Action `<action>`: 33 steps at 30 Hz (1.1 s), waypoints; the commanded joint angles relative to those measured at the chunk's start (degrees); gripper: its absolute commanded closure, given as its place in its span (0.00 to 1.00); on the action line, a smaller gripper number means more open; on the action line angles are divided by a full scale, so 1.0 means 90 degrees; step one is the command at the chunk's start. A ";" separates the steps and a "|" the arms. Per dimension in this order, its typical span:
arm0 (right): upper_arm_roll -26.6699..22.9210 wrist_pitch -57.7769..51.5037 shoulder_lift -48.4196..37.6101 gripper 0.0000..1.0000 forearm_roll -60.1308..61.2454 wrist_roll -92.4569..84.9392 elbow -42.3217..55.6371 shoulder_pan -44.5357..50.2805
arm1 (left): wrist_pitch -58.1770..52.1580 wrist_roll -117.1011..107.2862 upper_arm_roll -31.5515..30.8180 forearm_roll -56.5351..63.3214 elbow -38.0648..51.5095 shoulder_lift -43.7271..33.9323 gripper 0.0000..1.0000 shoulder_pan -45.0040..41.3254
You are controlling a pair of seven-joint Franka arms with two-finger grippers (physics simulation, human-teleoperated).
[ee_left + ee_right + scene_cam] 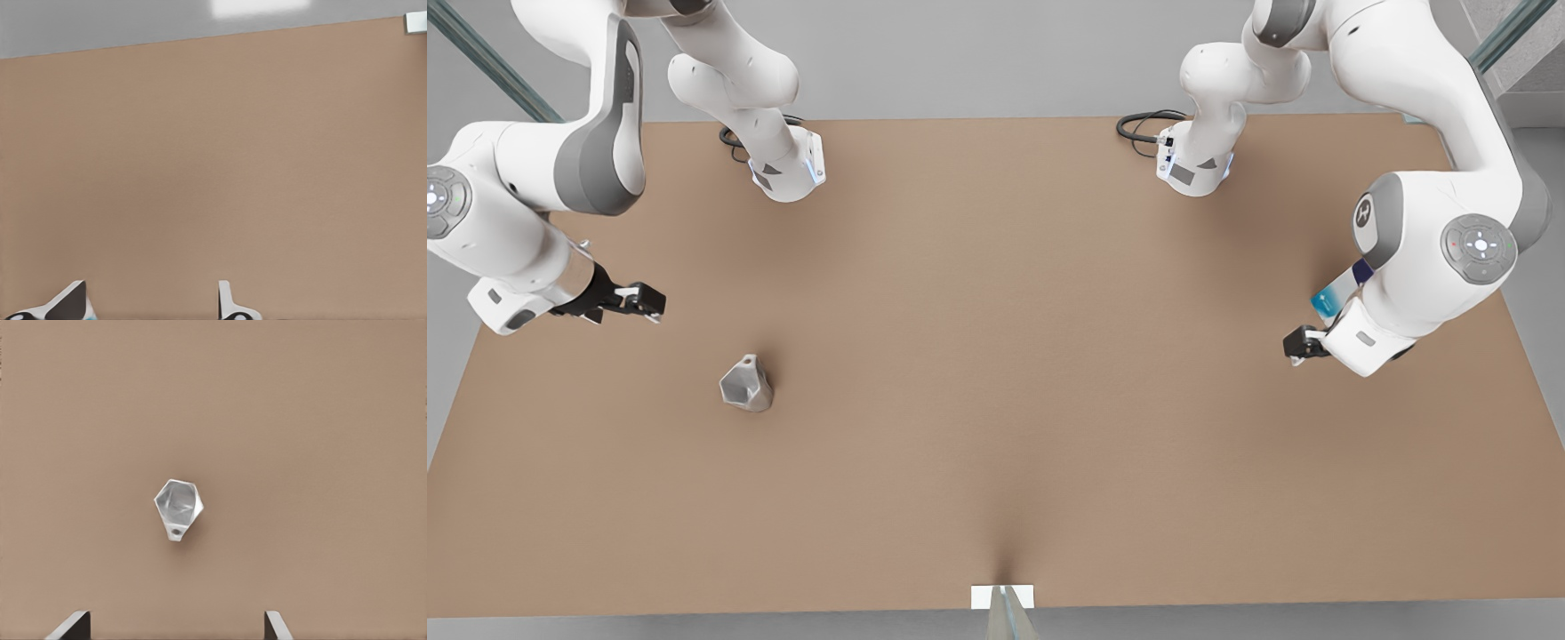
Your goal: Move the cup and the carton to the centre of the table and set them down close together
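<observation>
The faceted pale grey cup (pixel 746 384) stands on the tan table (pixel 996 356) toward the front view's left; the right wrist view shows it from above as cup (pixel 177 506). My right gripper (pixel 643 302) hangs open above the table, up and to the left of the cup, and its fingertips (pixel 75 623) are spread wide with nothing between them. The white and blue carton (pixel 1337 290) stands near the front view's right edge, mostly hidden behind the other arm. My left gripper (pixel 1303 343) hovers open just in front of the carton, and its fingers (pixel 224 297) are empty.
Both arm bases (pixel 787 169) (pixel 1193 164) sit on the table's far side with black cables beside them. A small white tab (pixel 1002 596) marks the near edge's middle, seen also as a white tab (pixel 415 22). Bare tan surface spans the middle.
</observation>
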 commanded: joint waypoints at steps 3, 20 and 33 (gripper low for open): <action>0.0000 -0.0030 0.0049 0.00 0.0010 0.0058 -0.0026 0.0014 | 0.0000 -0.0001 0.0005 0.0026 0.0000 0.0000 0.00 -0.0003; -0.0010 0.2440 0.0537 0.00 0.0010 -0.0156 -0.2213 0.0101 | -0.0010 -0.0040 -0.0004 0.0036 -0.0019 0.0127 0.00 -0.0013; 0.0010 0.3974 0.1289 0.00 0.0166 -0.0059 -0.3278 0.0512 | 0.0000 -0.0060 -0.0004 0.0026 -0.0029 0.0274 0.00 -0.0003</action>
